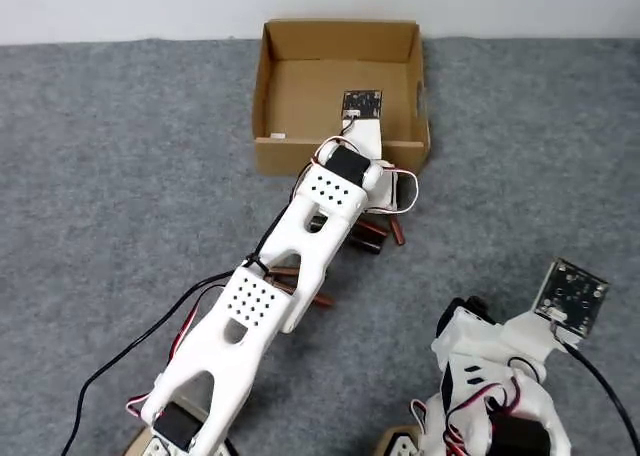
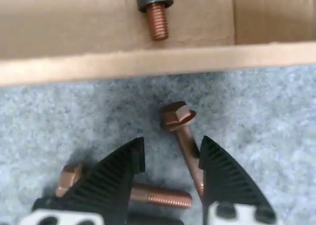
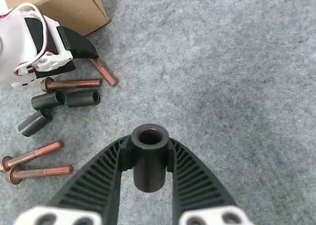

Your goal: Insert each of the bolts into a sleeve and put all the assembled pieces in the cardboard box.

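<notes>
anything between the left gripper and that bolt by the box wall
Nothing visible does. The left gripper is open over the bolt, its shank beside one finger. A second bolt lies crosswise farther back between the fingers and might get caught too.

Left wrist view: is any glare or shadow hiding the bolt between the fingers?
Left wrist view: no glare. The bolt is evenly lit inside the open left gripper, with only soft shade on the carpet beside it. Its lower end is covered by a finger, not by shadow. Right wrist view: even light. The sleeve held in the right gripper has a dark bore.
</notes>
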`<act>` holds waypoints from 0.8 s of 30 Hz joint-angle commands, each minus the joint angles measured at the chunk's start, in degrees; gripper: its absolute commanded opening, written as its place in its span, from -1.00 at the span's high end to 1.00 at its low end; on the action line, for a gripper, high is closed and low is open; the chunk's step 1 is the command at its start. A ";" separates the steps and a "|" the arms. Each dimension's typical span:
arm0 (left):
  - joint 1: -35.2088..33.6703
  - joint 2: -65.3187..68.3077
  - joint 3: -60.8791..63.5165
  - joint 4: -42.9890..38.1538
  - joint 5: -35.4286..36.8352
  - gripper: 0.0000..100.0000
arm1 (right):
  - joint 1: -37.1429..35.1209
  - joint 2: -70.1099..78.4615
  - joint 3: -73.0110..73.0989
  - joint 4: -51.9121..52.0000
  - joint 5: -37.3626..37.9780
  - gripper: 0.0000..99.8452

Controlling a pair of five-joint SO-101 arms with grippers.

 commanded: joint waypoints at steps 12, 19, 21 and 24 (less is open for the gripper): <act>0.18 -0.44 0.92 6.68 -3.87 0.88 | 0.22 -0.04 -0.18 -1.19 0.53 0.98; 0.18 -0.44 1.19 13.80 -3.69 0.88 | 0.22 -0.13 -0.18 -1.19 0.53 0.98; 0.18 -0.44 1.19 13.71 -3.87 0.87 | 0.22 -0.13 -0.18 -1.19 0.53 0.98; 0.35 -0.44 1.01 13.54 -3.69 0.74 | 0.22 -0.13 -0.18 -1.19 0.53 0.98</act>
